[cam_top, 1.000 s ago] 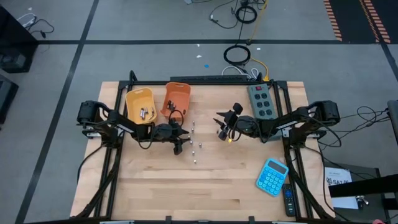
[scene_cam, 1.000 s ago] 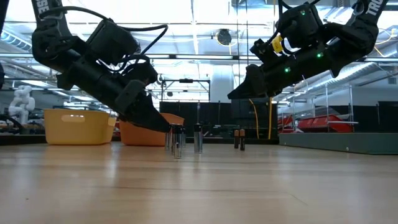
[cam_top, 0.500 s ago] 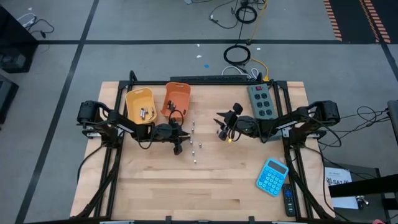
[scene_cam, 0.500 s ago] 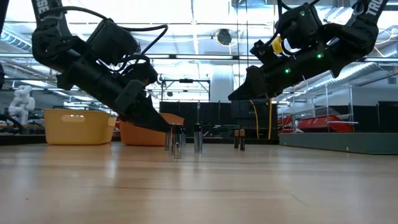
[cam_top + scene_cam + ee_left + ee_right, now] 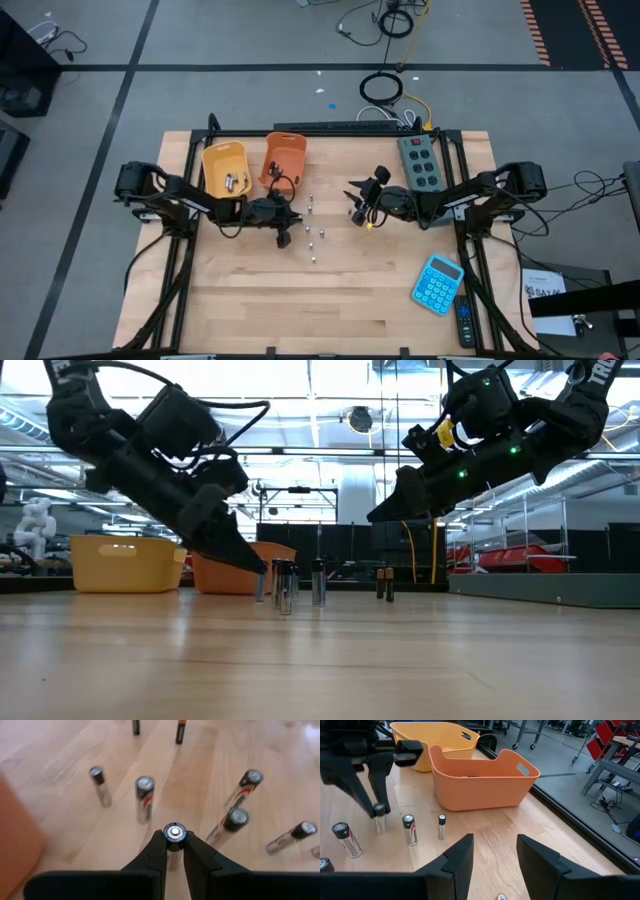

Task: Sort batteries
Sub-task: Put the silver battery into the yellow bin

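Observation:
Several small batteries (image 5: 312, 236) stand upright on the wooden table, between my two grippers and just in front of the orange bin (image 5: 285, 160) and the yellow bin (image 5: 224, 168). The yellow bin holds a few batteries (image 5: 236, 182). My left gripper (image 5: 174, 840) is shut on one silvery battery (image 5: 174, 833) at the left of the group. Other batteries (image 5: 144, 797) stand around it. My right gripper (image 5: 495, 855) hangs open above the table, to the right of the group, with nothing between its fingers. My left gripper pinches the battery's top end (image 5: 174, 838), just below its cap, between its two fingertips (image 5: 258, 565). The fingers slant down from the table's left side. The battery stays upright below them (image 5: 380, 820); I cannot tell whether its bottom is clear of the table.
A grey power strip (image 5: 421, 163) lies at the back right. A blue calculator (image 5: 437, 283) and a dark remote (image 5: 467, 325) lie at the front right. The table's near half is otherwise bare wood.
My left gripper has shut on the silvery battery and drawn a little toward the table's left edge with it. The battery has stayed upright.

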Controlling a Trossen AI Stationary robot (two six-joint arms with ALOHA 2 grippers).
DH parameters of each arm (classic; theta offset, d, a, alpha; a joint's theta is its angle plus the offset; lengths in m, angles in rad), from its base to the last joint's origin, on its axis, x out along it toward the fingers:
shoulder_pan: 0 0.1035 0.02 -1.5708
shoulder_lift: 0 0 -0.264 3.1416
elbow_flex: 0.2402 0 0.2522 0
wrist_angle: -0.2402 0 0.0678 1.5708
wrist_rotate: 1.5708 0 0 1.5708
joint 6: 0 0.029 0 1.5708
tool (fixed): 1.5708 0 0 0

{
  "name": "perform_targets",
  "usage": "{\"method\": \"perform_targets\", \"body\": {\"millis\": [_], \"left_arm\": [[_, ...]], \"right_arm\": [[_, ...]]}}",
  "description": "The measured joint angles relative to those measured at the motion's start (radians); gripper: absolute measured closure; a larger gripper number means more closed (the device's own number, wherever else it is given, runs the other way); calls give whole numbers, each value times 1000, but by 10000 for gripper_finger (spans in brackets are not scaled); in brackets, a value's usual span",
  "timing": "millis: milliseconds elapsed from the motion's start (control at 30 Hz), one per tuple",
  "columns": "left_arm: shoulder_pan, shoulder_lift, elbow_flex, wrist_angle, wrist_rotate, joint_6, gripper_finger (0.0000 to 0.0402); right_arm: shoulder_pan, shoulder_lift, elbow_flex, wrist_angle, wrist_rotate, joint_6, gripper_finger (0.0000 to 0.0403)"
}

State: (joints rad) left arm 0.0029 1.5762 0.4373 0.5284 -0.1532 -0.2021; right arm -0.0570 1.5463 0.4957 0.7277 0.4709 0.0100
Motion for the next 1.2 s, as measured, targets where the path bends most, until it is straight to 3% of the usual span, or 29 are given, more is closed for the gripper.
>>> {"method": "perform_targets", "body": {"millis": [267, 467, 667, 800, 1200], "left_arm": [[-3, -266, -1, -293, -81, -19, 355], [-3, -469, -1, -496, -282, -34, 356], [-3, -595, -1, -691, -525, -136, 356], [-3, -661, -1, -756, -608, -197, 356], [31, -741, -1, -1126, -616, -547, 356]], "right_arm": [[0, 0, 0, -7, 0, 1, 261], [0, 0, 0, -7, 0, 5, 261], [0, 0, 0, -7, 0, 5, 261], [0, 0, 0, -7, 0, 5, 261], [0, 0, 0, -6, 0, 13, 261]]}}
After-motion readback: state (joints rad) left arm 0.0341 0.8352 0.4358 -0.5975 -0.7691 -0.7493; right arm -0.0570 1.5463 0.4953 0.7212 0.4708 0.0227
